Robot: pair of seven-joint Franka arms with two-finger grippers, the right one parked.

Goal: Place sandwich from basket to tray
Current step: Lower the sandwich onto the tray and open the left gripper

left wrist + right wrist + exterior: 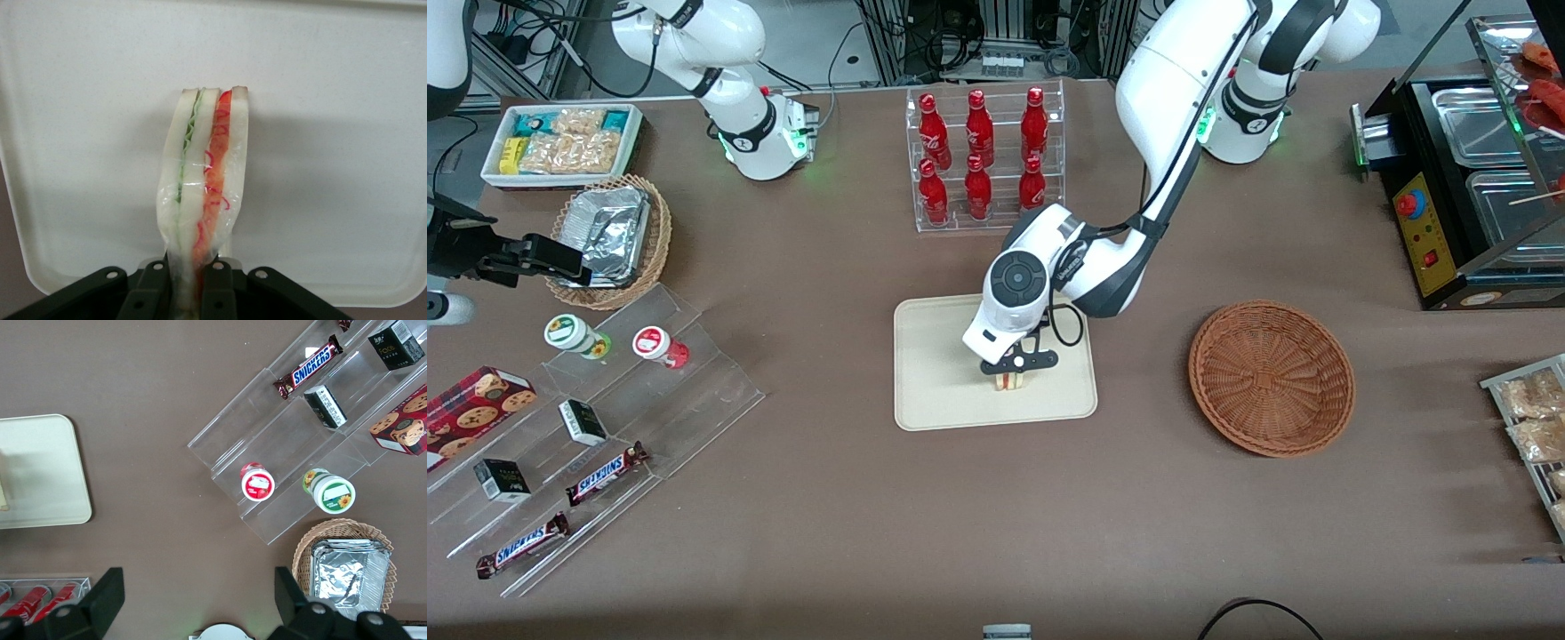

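So the brown table [960,516] is covered with snack stuff, and the cream tray [934,391] is parked about in the middle of it, nearer the front camera than the clear rack of red bottles [985,158]. The reddish-brown basket [1272,378] is set beside the tray, toward the working arm's end of the table, and nothing is seen lying in it. The left arm is bent down over the tray, with its gripper [1011,380] positioned above about the middle of the tray. The sandwich [203,187] is pinched between the fingers [220,293], which are closed in tight on its wrapped end. It's held with the cut edge showing, green filling in one layer and red/orange in the other, right over the tray surface. Whether it's actually touching the tray can't be made out.
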